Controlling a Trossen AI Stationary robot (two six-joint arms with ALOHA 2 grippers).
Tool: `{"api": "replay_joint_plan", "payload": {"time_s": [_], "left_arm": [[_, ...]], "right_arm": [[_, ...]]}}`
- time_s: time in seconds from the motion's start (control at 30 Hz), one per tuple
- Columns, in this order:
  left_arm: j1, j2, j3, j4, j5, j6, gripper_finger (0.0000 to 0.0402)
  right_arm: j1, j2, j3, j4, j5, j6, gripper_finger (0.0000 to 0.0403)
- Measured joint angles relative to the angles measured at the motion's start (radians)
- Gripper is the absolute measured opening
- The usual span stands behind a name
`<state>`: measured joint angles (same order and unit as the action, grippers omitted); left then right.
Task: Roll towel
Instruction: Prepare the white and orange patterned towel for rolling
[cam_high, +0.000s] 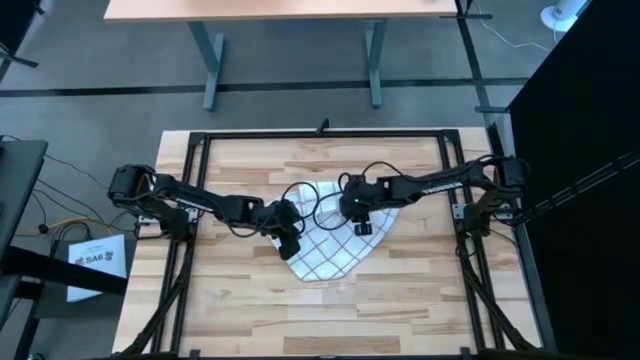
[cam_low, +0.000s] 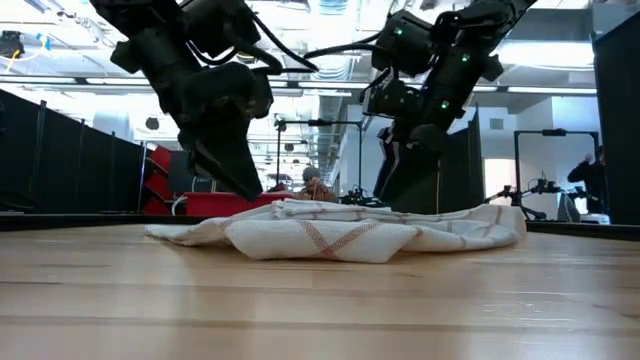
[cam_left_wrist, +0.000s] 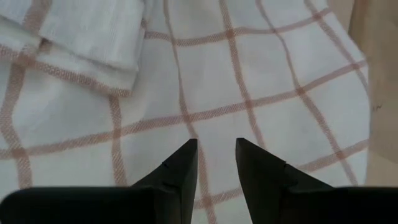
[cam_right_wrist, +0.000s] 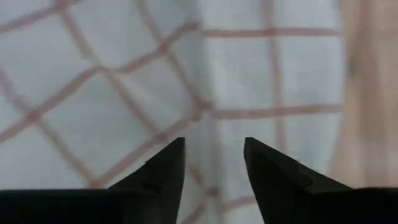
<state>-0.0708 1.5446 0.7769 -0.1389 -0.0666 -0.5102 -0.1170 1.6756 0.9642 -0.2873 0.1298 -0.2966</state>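
Observation:
The towel (cam_high: 335, 232), white with a thin reddish grid, lies crumpled in the middle of the wooden table, with a folded-over edge (cam_left_wrist: 93, 59) showing in the left wrist view. My left gripper (cam_high: 290, 243) hangs over the towel's left part, open, its fingertips (cam_left_wrist: 186, 155) close above the cloth with nothing between them. My right gripper (cam_high: 363, 226) is over the towel's right part (cam_right_wrist: 124, 93), also open and holding nothing. In the low view the towel (cam_low: 340, 232) is a low heap, and the left gripper (cam_low: 245, 185) reaches down nearly to it.
A black frame (cam_high: 190, 150) borders the table. A white paper sheet (cam_high: 97, 262) lies off the table's left side. Bare wood (cam_high: 330, 320) stretches between the towel and the near edge. Beyond the far edge stands another desk (cam_high: 290, 10).

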Motion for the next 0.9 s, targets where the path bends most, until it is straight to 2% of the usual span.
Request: {"api": "replay_joint_plan", "payload": {"time_s": [0.23,0.47,0.57,0.67,0.83,0.9], "left_arm": [[0.0,0.001,0.0,-0.002,0.0,0.0,0.0095],[0.0,0.001,0.0,-0.005,0.0,0.008,0.0095],[0.0,0.001,0.001,-0.006,0.0,0.008,0.0095],[0.0,0.001,0.002,-0.009,-0.001,0.004,0.0095],[0.0,0.001,0.002,-0.007,0.0,0.002,0.0095],[0.0,0.001,0.002,-0.006,-0.001,0.002,0.0095]], "right_arm": [[-0.024,0.028,-0.001,-0.032,0.001,0.0,0.02],[-0.004,0.075,0.0,-0.01,0.0,0.007,0.0199],[-0.018,0.1,0.0,-0.029,0.045,0.008,0.0191],[-0.03,0.099,0.0,-0.034,0.067,0.015,0.0153],[-0.044,0.089,0.039,-0.122,0.051,-0.001,0.0037],[-0.046,0.087,0.065,-0.161,0.051,-0.022,0.0011]]}}
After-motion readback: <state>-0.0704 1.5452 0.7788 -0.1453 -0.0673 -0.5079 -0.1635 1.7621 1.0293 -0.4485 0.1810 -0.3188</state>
